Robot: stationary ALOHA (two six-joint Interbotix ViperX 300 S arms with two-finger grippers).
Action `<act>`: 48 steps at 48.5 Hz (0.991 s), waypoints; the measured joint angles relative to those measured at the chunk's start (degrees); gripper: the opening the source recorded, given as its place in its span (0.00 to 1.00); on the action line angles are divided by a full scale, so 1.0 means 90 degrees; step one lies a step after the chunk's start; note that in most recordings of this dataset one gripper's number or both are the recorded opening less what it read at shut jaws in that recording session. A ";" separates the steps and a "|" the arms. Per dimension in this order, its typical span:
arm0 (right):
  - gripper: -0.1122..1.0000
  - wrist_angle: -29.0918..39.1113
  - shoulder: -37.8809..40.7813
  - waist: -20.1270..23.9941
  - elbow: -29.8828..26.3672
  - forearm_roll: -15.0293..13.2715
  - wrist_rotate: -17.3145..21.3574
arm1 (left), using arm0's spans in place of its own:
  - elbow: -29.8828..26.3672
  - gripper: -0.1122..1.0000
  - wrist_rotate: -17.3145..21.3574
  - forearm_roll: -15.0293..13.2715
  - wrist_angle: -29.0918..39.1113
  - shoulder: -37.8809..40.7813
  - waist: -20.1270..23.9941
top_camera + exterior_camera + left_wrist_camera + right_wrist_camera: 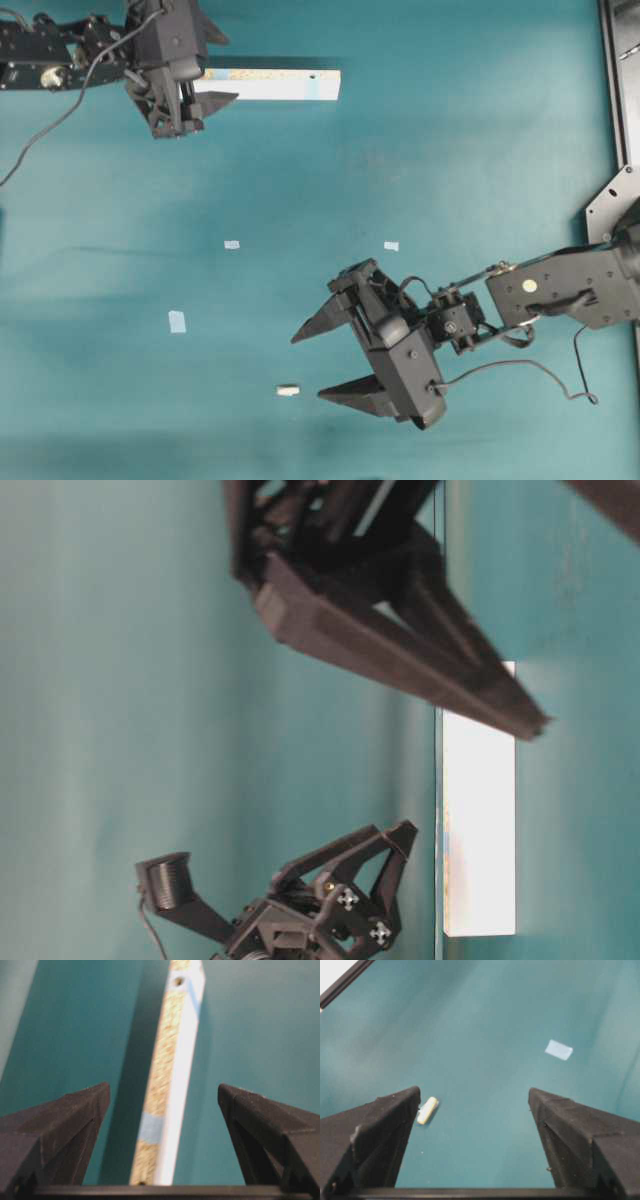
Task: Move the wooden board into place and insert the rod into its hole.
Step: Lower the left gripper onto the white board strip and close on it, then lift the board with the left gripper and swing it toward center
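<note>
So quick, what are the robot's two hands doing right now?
Left gripper: open, fingers either side of the wooden board, not gripping it.
Right gripper: open, holding nothing; the rod lies on the table.

Surface: teal table.
Far edge: wooden board lies flat.
Middle: three pale-blue tape squares.
Near edge: rod lies flat.

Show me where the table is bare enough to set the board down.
Widest bare patch: between the wooden board at the top and the two upper tape squares. Another lies left of the lone tape square. Crowded: lower right, where the open right gripper hangs beside the rod, and around the open left gripper.
</note>
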 measured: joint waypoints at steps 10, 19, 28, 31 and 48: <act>0.96 0.0283 -0.0234 0.0000 -0.0059 0.0000 0.0010 | 0.0000 0.92 0.0156 0.0000 0.0000 0.0303 0.0156; 0.96 0.0400 -0.0381 0.0010 -0.0059 0.0000 0.0000 | 0.0000 0.92 0.0283 0.0000 -0.0010 0.0645 0.0283; 0.96 0.0557 -0.0508 0.0010 -0.0156 0.0000 0.0010 | -0.0039 0.92 0.0352 0.0010 -0.0078 0.1104 0.0361; 0.96 0.0605 -0.0537 0.0020 -0.0176 0.0000 0.0010 | -0.0107 0.91 0.0361 0.0010 -0.0098 0.1240 0.0371; 0.96 0.1035 -0.0645 0.0029 -0.0205 0.0010 0.0010 | -0.0420 0.91 0.0361 0.0000 -0.0293 0.1777 0.0361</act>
